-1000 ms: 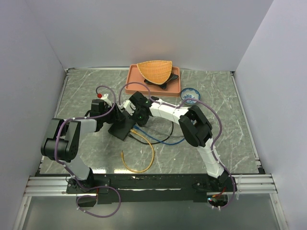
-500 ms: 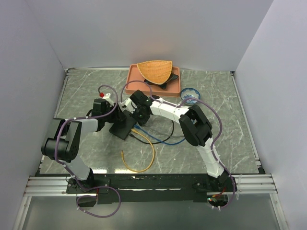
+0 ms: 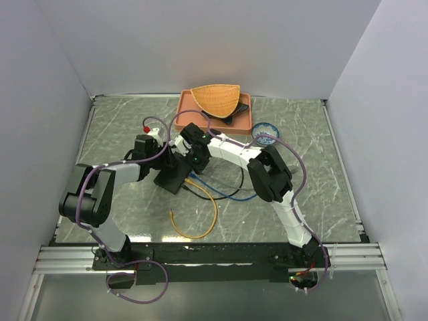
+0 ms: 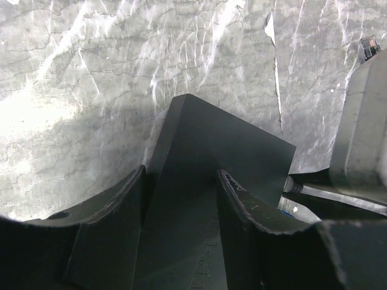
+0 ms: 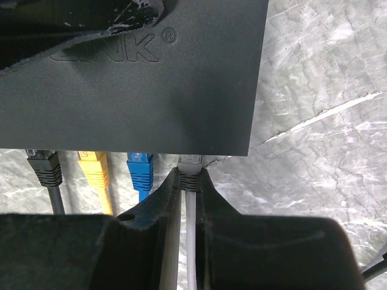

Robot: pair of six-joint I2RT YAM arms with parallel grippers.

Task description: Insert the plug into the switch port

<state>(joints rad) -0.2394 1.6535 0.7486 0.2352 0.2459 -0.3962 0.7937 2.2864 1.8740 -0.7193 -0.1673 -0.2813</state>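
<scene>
Switch centre, cables trailing off its right side, basket on tray behind, bowl right of tray.

The switch, a flat black box with raised lettering on its top, sat askew left of the middle of the table, while the pale grey plug stood end-on against its long side near one corner.

left claw swung farther from the bases, switch in its grip slid slightly right and away
</scene>
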